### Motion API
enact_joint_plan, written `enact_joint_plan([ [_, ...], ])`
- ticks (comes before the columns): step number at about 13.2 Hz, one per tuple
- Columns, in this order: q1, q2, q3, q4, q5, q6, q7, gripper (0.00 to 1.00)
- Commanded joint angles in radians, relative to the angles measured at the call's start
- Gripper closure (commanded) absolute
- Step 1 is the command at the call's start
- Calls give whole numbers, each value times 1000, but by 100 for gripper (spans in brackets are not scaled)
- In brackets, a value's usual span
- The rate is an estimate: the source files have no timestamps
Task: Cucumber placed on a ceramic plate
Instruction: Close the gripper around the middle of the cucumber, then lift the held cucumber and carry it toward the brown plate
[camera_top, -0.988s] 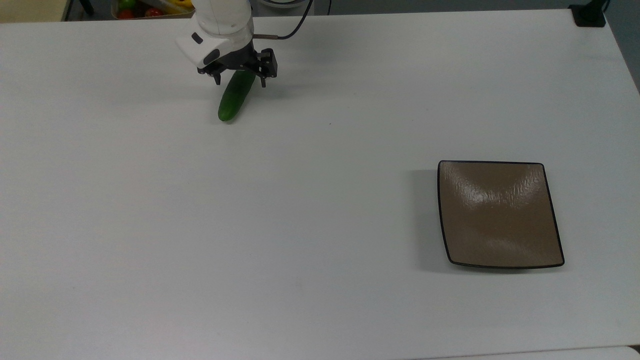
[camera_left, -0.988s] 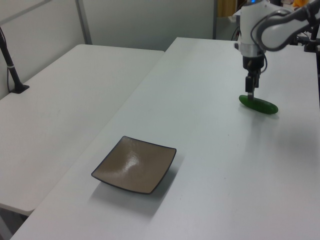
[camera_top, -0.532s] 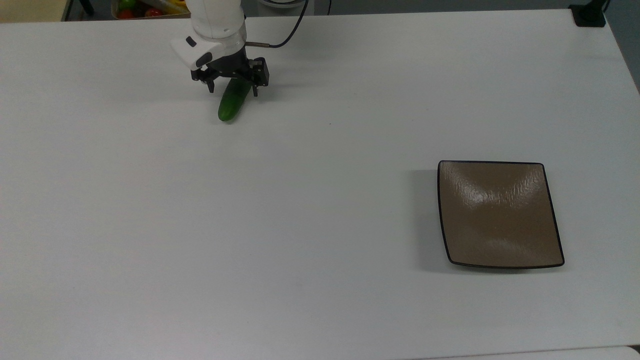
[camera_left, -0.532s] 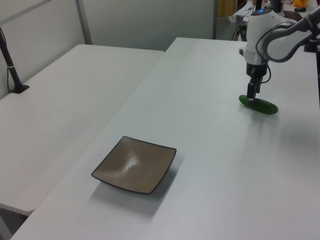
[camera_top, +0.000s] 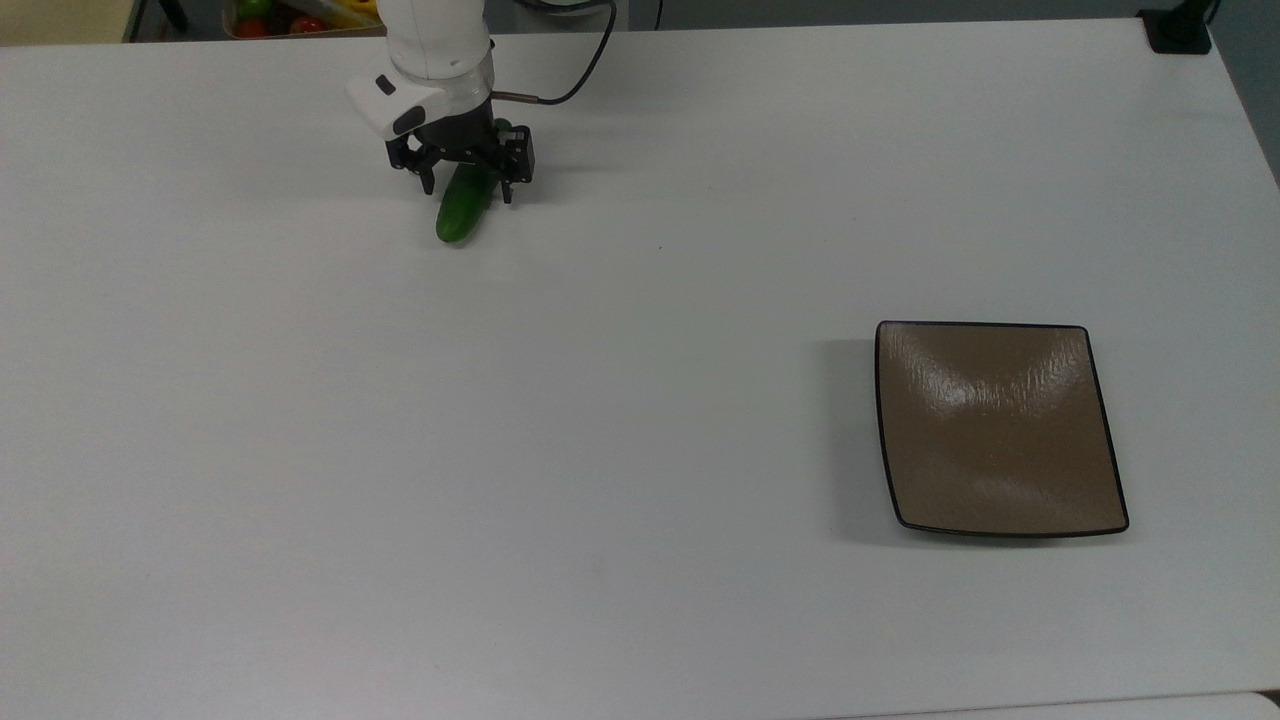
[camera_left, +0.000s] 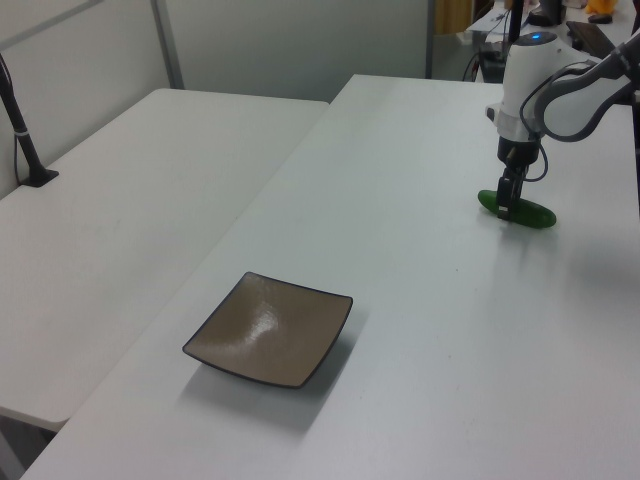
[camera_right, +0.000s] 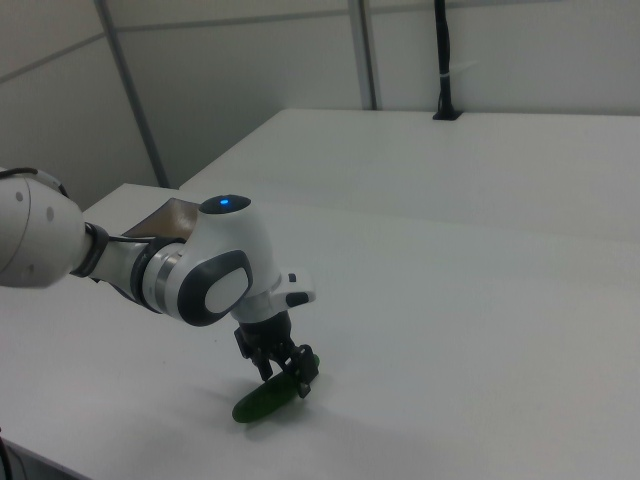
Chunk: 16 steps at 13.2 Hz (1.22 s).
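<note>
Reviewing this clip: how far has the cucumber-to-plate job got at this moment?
Done: the gripper is down at the cucumber, its open fingers straddling it on the table.
In hand: the grasp itself; the fingers have not closed and the cucumber lies flat.
Left: closing, lifting, carrying it across to the bare ceramic plate, then releasing.

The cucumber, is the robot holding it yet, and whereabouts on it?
Nothing is held yet. The open tool straddles the cucumber near its middle, fingers either side, while it lies on the table.
</note>
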<state>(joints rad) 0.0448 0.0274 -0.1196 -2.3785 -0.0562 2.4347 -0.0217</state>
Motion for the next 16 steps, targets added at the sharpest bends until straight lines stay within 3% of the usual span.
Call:
enact_joint_plan([
  [1,1,-20,-5,-25,-16,27,23,41],
  [3,0,-24,-5,-25,-14,24,26,60],
  [5,-5,-29,-5,-24,-14,17,28,65],
  [8,0,-52,-5,10,-14,-52,26,65],
  [16,13,-78,2,292,4,-363,19,65],
])
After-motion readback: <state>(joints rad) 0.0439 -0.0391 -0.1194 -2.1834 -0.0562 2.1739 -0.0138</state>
